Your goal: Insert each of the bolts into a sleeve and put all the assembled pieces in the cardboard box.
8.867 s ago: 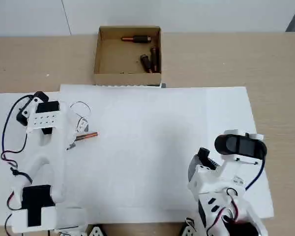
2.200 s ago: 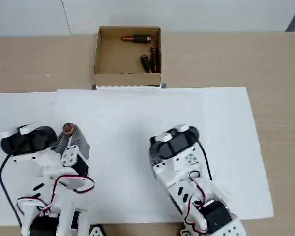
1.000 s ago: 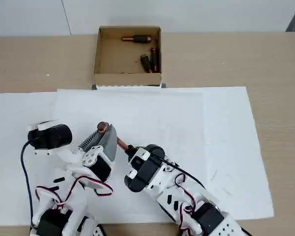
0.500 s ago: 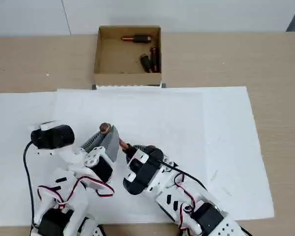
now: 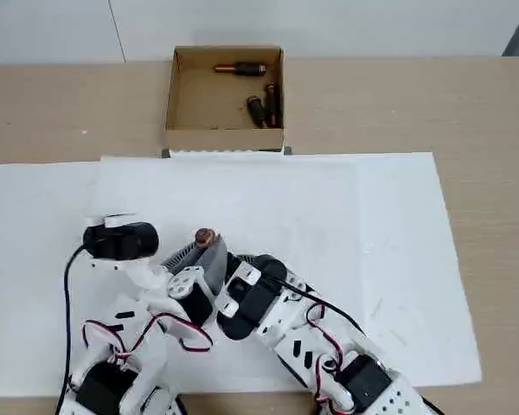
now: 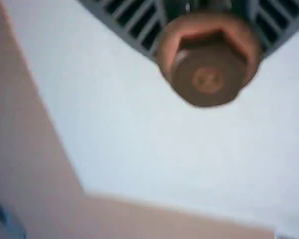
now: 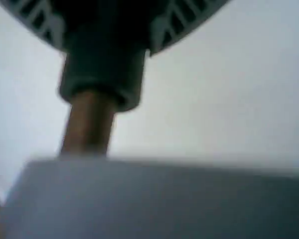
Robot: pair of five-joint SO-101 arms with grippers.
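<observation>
Left gripper (image 5: 204,250) is over the near left-centre of the paper (image 5: 355,225), clenched on a bolt (image 6: 208,64). Ribbed grey fingers (image 6: 124,20) sit on both sides of the bolt. Its hex head with round flange pokes out past the fingertips, and from above the head shows at the far tip of the gripper.

Right gripper (image 5: 232,264) is just right of the left one, very close; cannot tell if the two touch. It grasps a dark sleeve (image 7: 103,69) between its own ribbed fingers (image 7: 182,20). In the right wrist view a copper shank (image 7: 87,124) runs into the sleeve's open end, and the shank's other end goes behind a blurred grey part in front. How deep the shank sits in the sleeve cannot be told. Bolt and sleeve are both held up off the paper, well apart from the box.

Both arms come in from the near edge, left arm at the near left, right arm from near centre-right, angled toward each other.

Box (image 5: 225,138) stands on the table (image 5: 484,104) at the far side, centre-left, its near wall just at the paper's far edge. Three assembled pieces lie inside. One piece (image 5: 240,67) lies left-right along the far wall. A pair (image 5: 265,105) lies side by side near the right wall, toward the near right corner. The left half of the box floor is bare cardboard.
</observation>
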